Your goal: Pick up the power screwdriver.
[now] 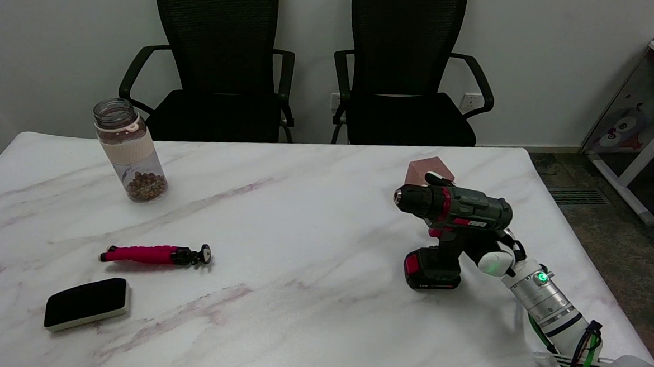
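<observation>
The power screwdriver [460, 208], dark grey with red trim, stands upright at the table's right side, chuck pointing left and its battery base [432, 270] at the tabletop. My right hand [488, 250] comes in from the lower right and grips the handle under the body. Its fingers are largely hidden behind the tool. One dark fingertip [438, 180] shows over the top of the tool.
A small brown block [429, 170] sits just behind the screwdriver. Far left are a jar of brown beads [130, 151], a pink mini tripod [152, 254] and a black eraser [87, 303]. Two black chairs [405, 70] stand beyond the far edge. The table's right edge [581, 241] is close.
</observation>
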You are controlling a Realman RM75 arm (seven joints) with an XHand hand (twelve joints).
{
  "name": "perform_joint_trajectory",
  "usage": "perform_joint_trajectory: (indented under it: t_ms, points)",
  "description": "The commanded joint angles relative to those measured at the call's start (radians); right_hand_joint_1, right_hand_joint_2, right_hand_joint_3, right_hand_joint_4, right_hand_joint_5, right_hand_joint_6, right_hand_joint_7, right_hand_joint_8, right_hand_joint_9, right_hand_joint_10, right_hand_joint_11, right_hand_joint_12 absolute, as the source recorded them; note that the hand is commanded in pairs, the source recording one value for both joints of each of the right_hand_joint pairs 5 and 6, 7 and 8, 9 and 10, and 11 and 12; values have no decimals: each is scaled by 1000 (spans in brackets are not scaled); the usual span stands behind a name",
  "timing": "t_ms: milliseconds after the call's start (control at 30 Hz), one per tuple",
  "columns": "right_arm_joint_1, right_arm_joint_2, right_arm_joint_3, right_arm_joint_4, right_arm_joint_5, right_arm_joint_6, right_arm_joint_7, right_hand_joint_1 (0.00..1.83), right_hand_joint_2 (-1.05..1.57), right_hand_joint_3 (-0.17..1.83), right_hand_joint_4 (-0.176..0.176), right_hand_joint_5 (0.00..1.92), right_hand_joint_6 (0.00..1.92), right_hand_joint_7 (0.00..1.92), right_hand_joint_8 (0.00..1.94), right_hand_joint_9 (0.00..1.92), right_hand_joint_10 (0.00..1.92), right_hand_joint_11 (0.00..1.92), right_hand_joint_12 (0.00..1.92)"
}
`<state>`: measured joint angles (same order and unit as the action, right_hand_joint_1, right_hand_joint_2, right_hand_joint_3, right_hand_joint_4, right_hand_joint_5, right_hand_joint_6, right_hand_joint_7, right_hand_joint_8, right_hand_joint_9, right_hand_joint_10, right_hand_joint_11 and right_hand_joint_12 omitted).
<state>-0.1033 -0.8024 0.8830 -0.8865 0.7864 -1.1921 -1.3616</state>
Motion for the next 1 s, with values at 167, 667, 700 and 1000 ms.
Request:
perform_joint_trajectory:
  t_ms: [167, 667, 700, 1000]
  points:
    - [4, -1, -6, -20, -15, -6, 12, 927, -495, 807, 158, 263, 263, 263, 263, 371, 371, 436, 436]
    - [4, -1, -12, -23, -39, -5, 38, 948, -421, 795, 172, 306, 306, 306, 306, 446, 446, 716, 716]
    - [4, -1, -12, -21, -41, -2, 38, 951, -415, 789, 173, 308, 308, 308, 308, 458, 458, 758, 758]
    - [4, -1, -12, -22, -41, 2, 38, 1004, -328, 775, 176, 337, 337, 337, 337, 557, 557, 961, 961]
